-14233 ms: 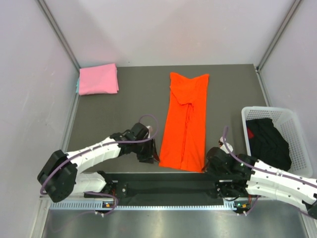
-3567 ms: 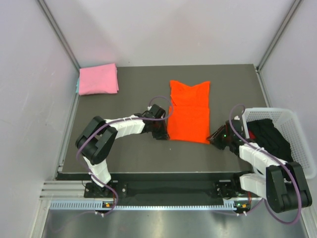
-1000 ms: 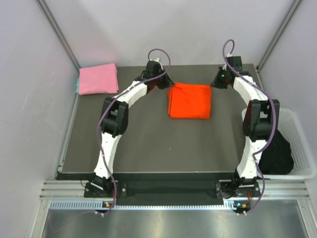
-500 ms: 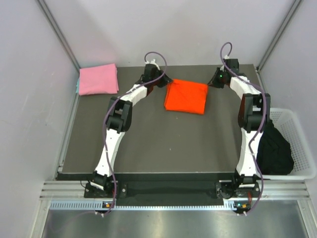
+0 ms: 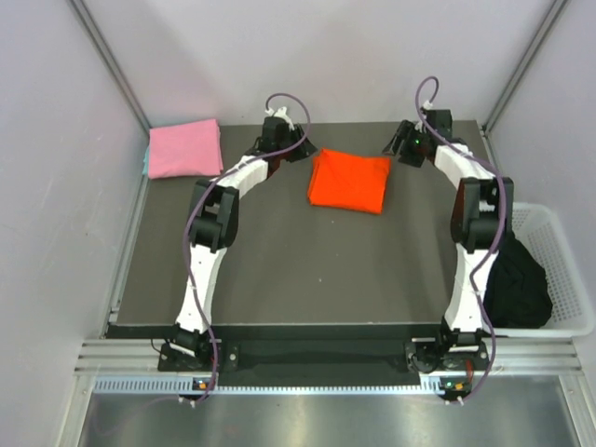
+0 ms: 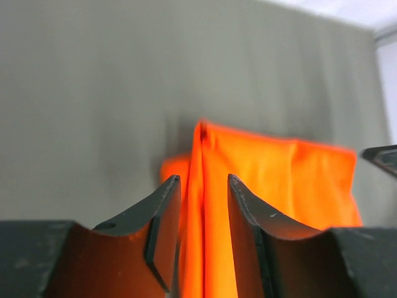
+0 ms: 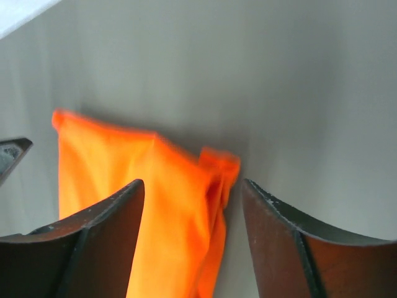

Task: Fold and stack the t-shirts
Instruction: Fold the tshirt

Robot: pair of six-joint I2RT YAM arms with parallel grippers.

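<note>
At far corners of orange shirt (image 5: 349, 182), left hand (image 6: 202, 181) & right hand (image 7: 193, 183) open, empty; fold done, stacking w/ pink shirt (image 5: 184, 149) not yet done.

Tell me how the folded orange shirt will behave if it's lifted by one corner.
The orange shirt looks floppy: its corner is bunched and creased, so the layers would likely sag and unfold. It is probably light, thin cloth lying flat on the table. Pushed, it would likely wrinkle rather than slide whole.
</note>
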